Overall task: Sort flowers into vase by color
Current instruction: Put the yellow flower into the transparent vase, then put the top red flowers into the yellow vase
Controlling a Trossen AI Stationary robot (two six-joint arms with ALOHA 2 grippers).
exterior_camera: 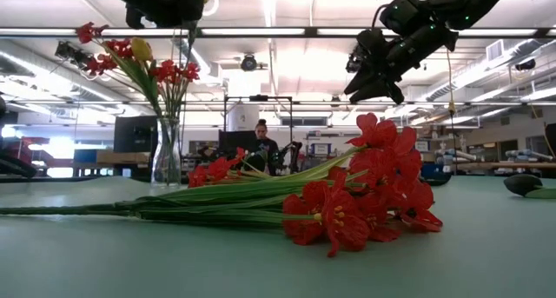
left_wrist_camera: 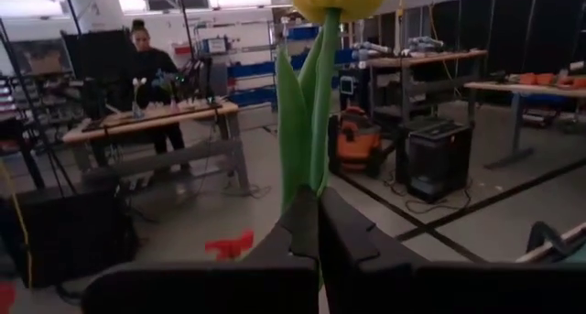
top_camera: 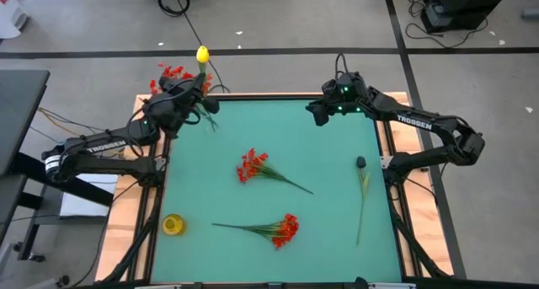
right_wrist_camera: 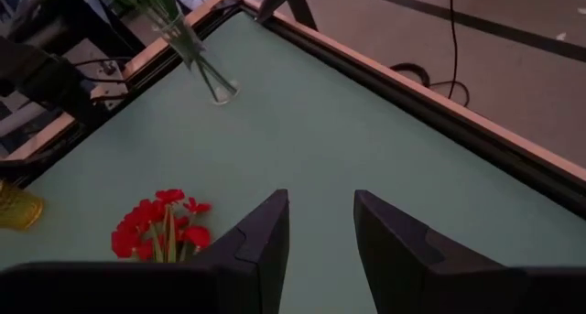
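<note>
Left gripper (top_camera: 199,85) clamps a yellow flower (top_camera: 202,55) by the stem, held above the vase (exterior_camera: 166,155) at the table's far left corner. Placing step; next, lower the stem into the vase. Right gripper (top_camera: 317,110) hovers released, holding nothing.

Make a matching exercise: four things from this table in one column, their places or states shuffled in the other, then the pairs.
1. yellow tulip bud on a green stem
2. small yellow cup
3. clear glass vase
4. right gripper

A. open, empty, above the green mat
B. holds red blossoms
C. clamped in the shut left gripper
D. stands at the mat's left edge

Pairs: 1-C, 2-D, 3-B, 4-A
</note>
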